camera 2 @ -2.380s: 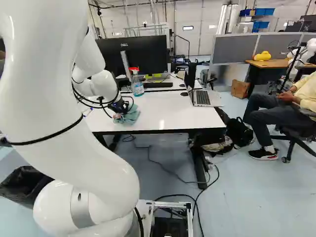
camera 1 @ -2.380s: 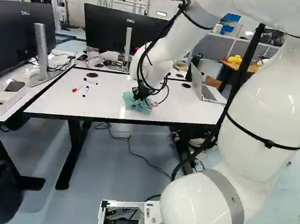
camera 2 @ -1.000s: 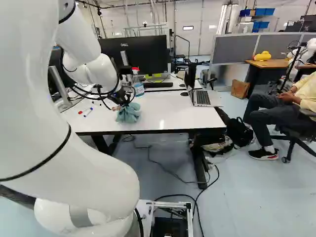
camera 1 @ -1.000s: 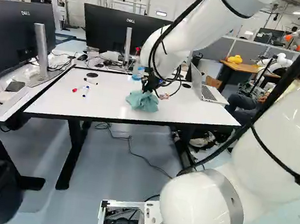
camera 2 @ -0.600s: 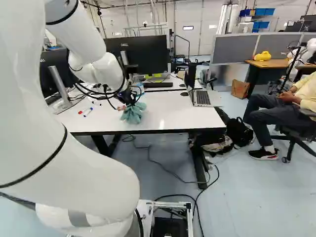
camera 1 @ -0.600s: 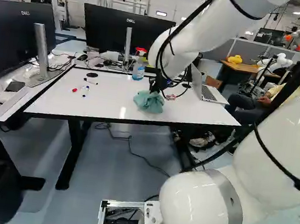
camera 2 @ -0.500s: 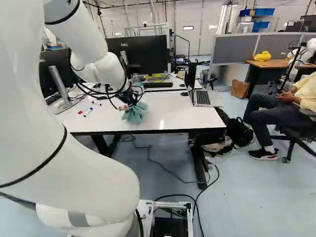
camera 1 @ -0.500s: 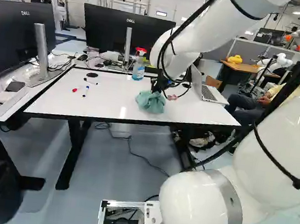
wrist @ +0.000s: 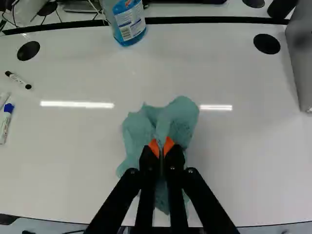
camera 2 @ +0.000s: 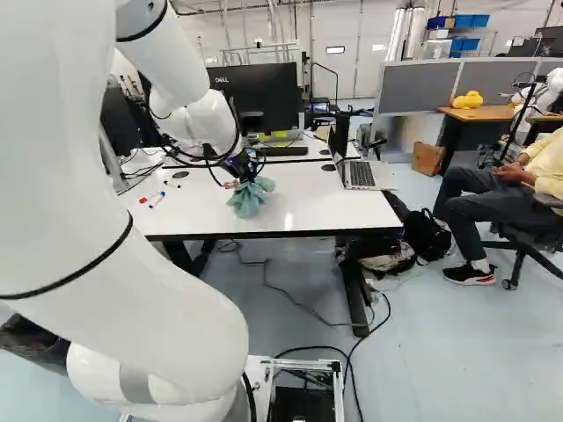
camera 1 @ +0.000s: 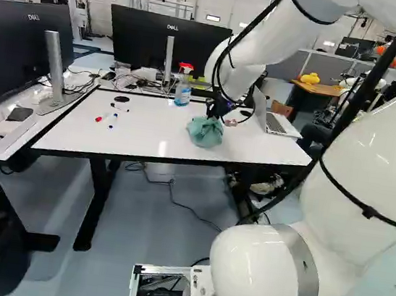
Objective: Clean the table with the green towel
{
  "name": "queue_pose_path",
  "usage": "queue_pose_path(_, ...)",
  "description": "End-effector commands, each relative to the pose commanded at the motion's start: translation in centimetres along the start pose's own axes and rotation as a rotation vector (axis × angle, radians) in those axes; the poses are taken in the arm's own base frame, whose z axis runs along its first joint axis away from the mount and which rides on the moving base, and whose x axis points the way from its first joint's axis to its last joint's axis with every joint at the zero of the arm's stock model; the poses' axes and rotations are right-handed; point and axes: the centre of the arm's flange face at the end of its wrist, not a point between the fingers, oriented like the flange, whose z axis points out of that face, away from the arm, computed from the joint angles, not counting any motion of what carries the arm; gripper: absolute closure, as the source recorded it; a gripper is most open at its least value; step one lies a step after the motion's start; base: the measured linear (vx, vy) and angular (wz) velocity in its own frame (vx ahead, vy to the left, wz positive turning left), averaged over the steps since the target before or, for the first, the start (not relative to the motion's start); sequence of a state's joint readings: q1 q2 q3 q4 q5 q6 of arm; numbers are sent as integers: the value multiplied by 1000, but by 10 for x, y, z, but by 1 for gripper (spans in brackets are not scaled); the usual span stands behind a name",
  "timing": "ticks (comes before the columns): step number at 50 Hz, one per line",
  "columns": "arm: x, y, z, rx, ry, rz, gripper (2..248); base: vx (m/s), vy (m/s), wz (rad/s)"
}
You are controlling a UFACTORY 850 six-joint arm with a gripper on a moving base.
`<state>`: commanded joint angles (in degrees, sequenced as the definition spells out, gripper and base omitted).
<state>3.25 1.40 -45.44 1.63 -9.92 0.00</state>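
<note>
Your gripper point(camera 1: 217, 111) is closed on the towel point(camera 1: 206, 132), and the wrist view shows a bunched fold pinched between its orange pads point(wrist: 154, 147). You have the towel over the table point(camera 1: 144, 137), a little right of the middle, between the front and back edges. Its loose ends hang down around and below the fingertips; you can't tell from these views how much of the cloth touches the surface.

Ahead of the towel you have the spray bottle point(camera 1: 182, 95), upright just inside the back edge. Toward the left edge lie three markers: a black-capped one point(wrist: 18, 81), a blue-capped one point(wrist: 5, 124) nearer the front edge, and a red-capped one point(camera 2: 143, 200) beside the blue.

One black disc point(wrist: 28, 50) sits near the back left corner, another point(wrist: 266, 44) toward the back right corner. Just beside that second disc, the laptop point(camera 2: 361, 174) stands open at the right edge. Beyond the back edge you see a monitor point(camera 1: 143, 38) and a keyboard point(camera 2: 281, 151).
</note>
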Motion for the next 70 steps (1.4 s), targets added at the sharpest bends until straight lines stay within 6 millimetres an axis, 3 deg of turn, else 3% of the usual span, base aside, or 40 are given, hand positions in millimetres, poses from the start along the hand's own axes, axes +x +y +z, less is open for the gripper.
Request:
queue_pose_path(15, 18, 14, 13, -18, 2, 23, 220, 0, 0, 0)
queue_pose_path(43, 18, 15, 13, -19, 2, 25, 220, 0, 0, 0)
queue_pose_path(70, 22, 35, 15, -44, 11, 59, 220, 0, 0, 0)
